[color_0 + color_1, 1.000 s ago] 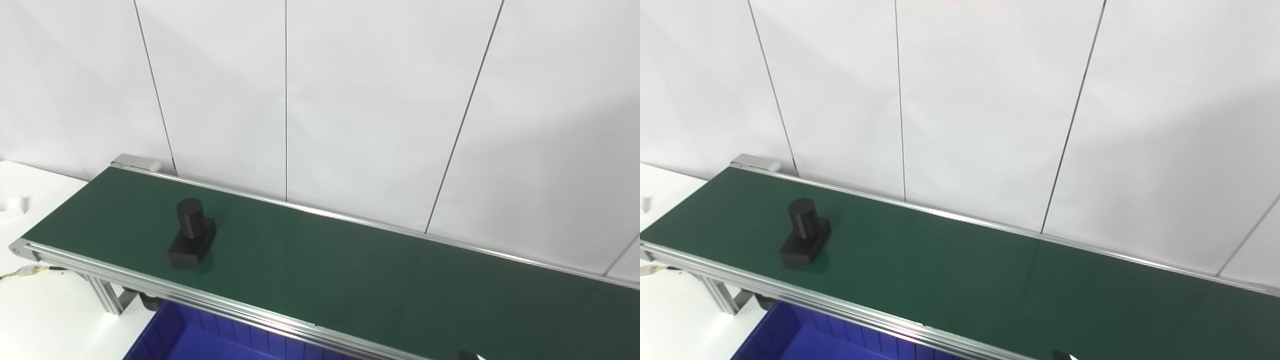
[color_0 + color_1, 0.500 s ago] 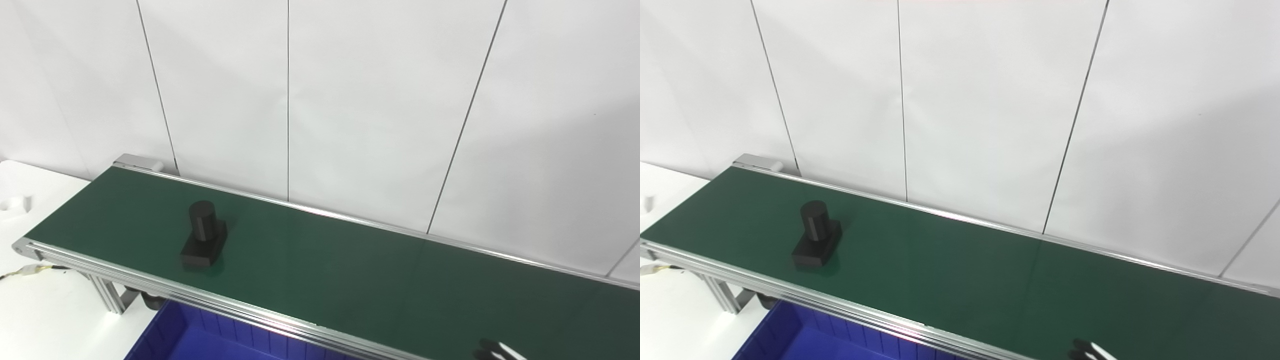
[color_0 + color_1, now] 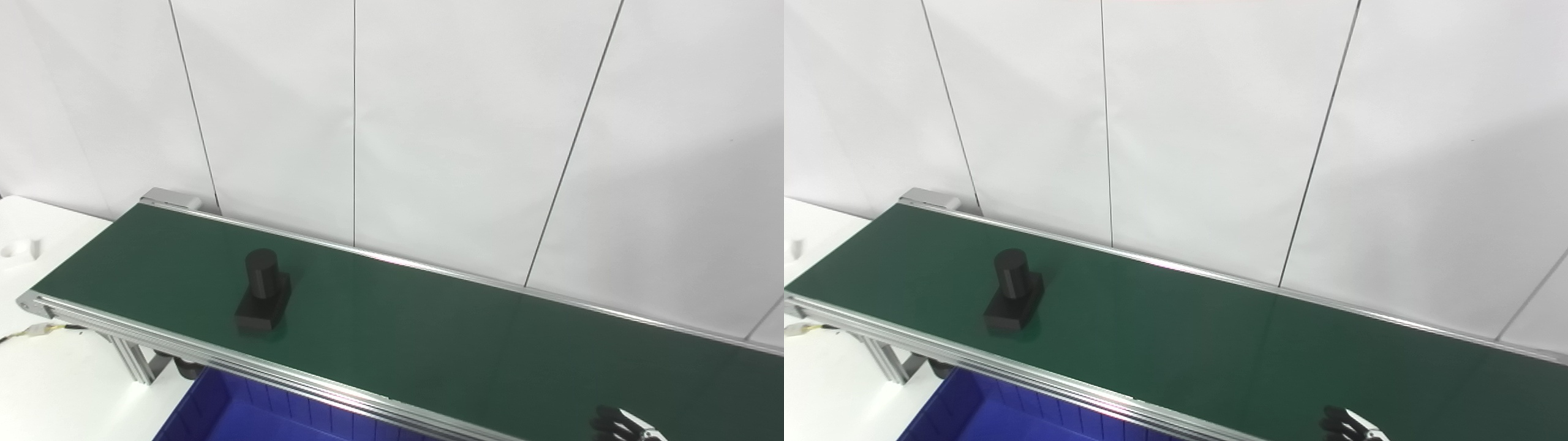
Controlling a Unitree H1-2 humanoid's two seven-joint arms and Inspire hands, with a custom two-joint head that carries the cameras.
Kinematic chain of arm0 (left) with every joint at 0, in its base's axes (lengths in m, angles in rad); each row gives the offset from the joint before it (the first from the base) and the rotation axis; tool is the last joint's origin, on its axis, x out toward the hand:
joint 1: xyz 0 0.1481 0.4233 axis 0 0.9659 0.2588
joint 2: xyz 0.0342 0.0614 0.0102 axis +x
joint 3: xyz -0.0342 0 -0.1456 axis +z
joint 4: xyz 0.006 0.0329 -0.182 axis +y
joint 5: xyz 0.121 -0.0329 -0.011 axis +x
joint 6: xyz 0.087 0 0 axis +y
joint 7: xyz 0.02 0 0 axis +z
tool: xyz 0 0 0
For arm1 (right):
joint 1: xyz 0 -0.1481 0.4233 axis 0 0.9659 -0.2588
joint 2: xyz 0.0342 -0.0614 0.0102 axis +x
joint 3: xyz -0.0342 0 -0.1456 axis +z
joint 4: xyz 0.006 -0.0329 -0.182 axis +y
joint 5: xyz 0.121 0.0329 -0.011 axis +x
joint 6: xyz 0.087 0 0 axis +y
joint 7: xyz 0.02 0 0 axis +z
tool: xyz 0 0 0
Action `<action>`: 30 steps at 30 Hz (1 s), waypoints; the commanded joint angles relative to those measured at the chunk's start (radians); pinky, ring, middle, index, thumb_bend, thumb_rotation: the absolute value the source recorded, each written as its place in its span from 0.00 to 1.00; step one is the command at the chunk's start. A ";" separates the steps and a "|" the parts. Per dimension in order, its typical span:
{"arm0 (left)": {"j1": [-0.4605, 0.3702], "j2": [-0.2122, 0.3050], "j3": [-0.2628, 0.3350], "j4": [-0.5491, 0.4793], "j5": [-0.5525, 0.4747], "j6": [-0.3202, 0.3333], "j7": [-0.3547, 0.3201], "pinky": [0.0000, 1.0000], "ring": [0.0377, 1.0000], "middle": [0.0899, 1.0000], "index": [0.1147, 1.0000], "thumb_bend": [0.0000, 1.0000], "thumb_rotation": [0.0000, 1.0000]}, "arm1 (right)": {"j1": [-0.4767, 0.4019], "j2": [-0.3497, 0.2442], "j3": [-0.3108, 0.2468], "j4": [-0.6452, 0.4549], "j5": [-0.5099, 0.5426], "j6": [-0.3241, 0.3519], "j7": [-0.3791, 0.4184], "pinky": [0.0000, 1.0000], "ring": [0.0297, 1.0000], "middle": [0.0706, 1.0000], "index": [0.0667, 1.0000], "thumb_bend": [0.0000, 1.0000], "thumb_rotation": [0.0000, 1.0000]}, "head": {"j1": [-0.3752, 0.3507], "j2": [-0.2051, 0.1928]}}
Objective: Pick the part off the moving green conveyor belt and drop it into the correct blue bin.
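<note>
A black part (image 3: 263, 293), a short cylinder standing on a flat block, rides on the green conveyor belt (image 3: 429, 331) toward its left end; it also shows in the right eye view (image 3: 1013, 292). Only the tips of my right hand (image 3: 618, 424) show at the bottom edge, over the belt's near side and far to the right of the part; they also show in the right eye view (image 3: 1346, 425). Too little of it shows to tell open from shut. My left hand is out of view.
A blue bin (image 3: 245, 416) sits under the belt's near rail at the bottom left. A white tabletop (image 3: 37, 380) lies left of the belt, with a cable (image 3: 30, 332) at its end. White wall panels stand behind the belt.
The black part has travelled to the right along the belt. My right hand's fingertips have risen further into view at the bottom right.
</note>
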 commanded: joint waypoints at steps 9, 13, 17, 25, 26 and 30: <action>-0.023 -0.007 -0.002 -0.011 0.005 -0.041 0.010 0.77 0.81 0.80 0.79 1.00 0.18 | -0.087 -0.029 0.009 0.071 -0.064 -0.019 0.009 0.64 0.74 0.75 0.77 0.77 0.52 | 0.001 -0.001; -0.026 -0.008 -0.004 -0.008 0.005 -0.042 0.014 0.77 0.81 0.80 0.79 1.00 0.18 | -0.108 -0.039 0.010 0.069 -0.088 0.007 0.015 0.63 0.74 0.75 0.78 0.77 0.53 | 0.002 -0.002; -0.031 -0.009 -0.003 0.000 -0.002 -0.045 0.010 0.77 0.81 0.79 0.79 1.00 0.16 | -0.130 -0.038 0.010 0.090 -0.090 0.004 0.014 0.63 0.73 0.75 0.77 0.75 0.50 | 0.000 -0.003; -0.036 -0.005 -0.001 0.007 0.002 -0.046 0.009 0.77 0.81 0.80 0.79 1.00 0.17 | -0.168 -0.031 0.017 0.129 -0.097 0.007 0.012 0.64 0.73 0.75 0.78 0.73 0.52 | -0.012 -0.001; -0.037 -0.004 -0.001 0.007 0.001 -0.046 0.009 0.77 0.80 0.79 0.79 1.00 0.17 | -0.171 -0.029 0.019 0.133 -0.100 0.004 0.009 0.64 0.73 0.75 0.78 0.73 0.51 | -0.012 -0.001; -0.038 -0.003 0.000 0.009 -0.007 -0.045 0.000 0.77 0.80 0.79 0.79 1.00 0.16 | -0.193 -0.019 0.026 0.160 -0.100 -0.015 0.002 0.65 0.74 0.76 0.78 0.69 0.48 | -0.022 0.002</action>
